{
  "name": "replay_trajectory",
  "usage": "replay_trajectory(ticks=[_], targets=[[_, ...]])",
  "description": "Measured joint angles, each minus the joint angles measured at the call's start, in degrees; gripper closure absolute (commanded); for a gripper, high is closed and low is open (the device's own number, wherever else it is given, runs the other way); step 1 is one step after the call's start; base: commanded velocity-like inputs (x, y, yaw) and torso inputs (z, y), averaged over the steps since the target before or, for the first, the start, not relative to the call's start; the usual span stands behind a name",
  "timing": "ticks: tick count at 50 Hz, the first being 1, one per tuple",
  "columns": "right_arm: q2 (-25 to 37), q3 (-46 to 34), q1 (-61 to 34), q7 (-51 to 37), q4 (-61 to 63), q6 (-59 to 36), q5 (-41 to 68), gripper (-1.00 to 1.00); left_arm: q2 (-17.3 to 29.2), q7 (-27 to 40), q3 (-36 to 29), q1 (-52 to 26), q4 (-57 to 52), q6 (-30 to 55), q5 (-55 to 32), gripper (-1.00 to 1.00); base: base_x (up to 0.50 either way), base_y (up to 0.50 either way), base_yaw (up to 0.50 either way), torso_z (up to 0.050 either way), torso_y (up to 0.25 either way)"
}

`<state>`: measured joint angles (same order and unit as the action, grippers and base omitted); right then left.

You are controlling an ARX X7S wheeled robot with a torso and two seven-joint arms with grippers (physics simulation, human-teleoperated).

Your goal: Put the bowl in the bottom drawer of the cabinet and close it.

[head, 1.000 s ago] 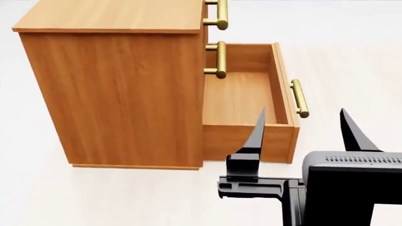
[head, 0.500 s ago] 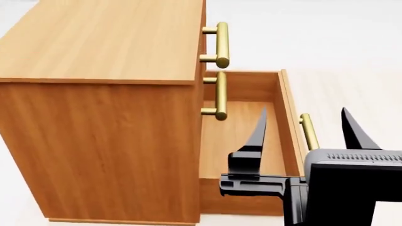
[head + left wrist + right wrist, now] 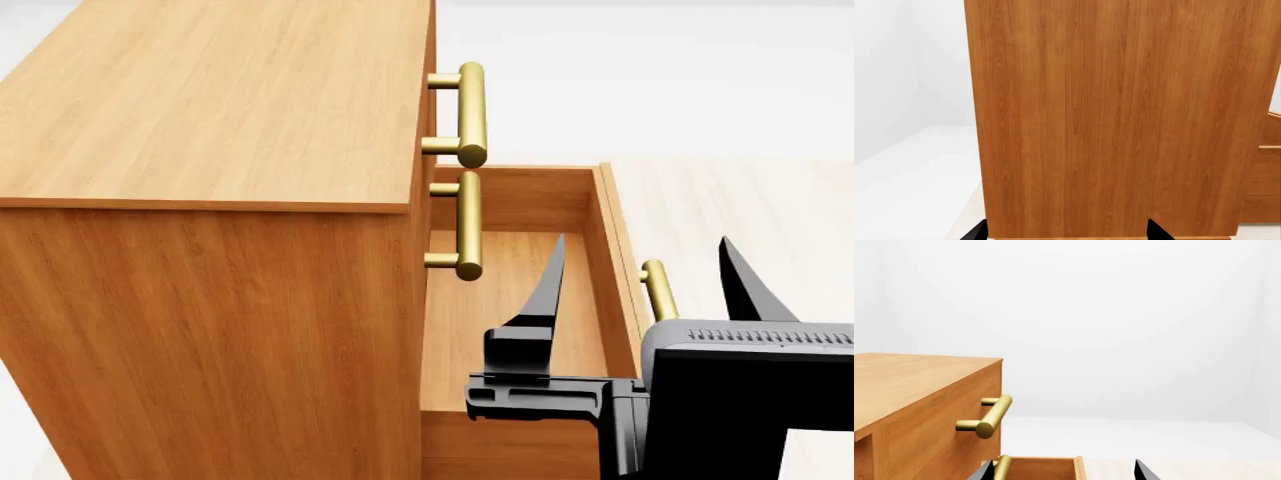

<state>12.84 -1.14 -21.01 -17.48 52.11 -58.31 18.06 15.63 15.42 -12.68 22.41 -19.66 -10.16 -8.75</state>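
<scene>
The bottom drawer (image 3: 514, 290) of the cabinet (image 3: 214, 200) stands pulled out and empty; the bowl shows in no view, so fetching it seems the next move. The right gripper (image 3: 641, 275) hangs over the drawer's near right, fingers spread wide, holding nothing; the left gripper (image 3: 1064, 231) faces the cabinet's side, apparently open

We've got the tall orange-brown wood-grain cabinet (image 3: 214, 250) at left; its wooden bottom drawer (image 3: 527, 300) juts out rightward, w/ our right black gripper (image 3: 641, 270) above its near end.
</scene>
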Motion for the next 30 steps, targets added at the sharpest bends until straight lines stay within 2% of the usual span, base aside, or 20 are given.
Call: replay_trajectory(ticks=[15,30], targets=[[1.31,-1.99,0.48,-0.40,-4.78,2.26,-1.58,-1.00,0.50,0.57,-0.48,-0.08,0.06,-0.20,-0.24,-1.00,0.00,0.00,0.00,0.000,0.000],[2.36,-4.19,-3.99,-1.16,-13.18,0.04,-3.15,-1.00,0.95,1.12,-0.93,-0.15,0.03,-0.31,-0.41,-1.00,0.00,0.00,0.00,0.000,0.000]])
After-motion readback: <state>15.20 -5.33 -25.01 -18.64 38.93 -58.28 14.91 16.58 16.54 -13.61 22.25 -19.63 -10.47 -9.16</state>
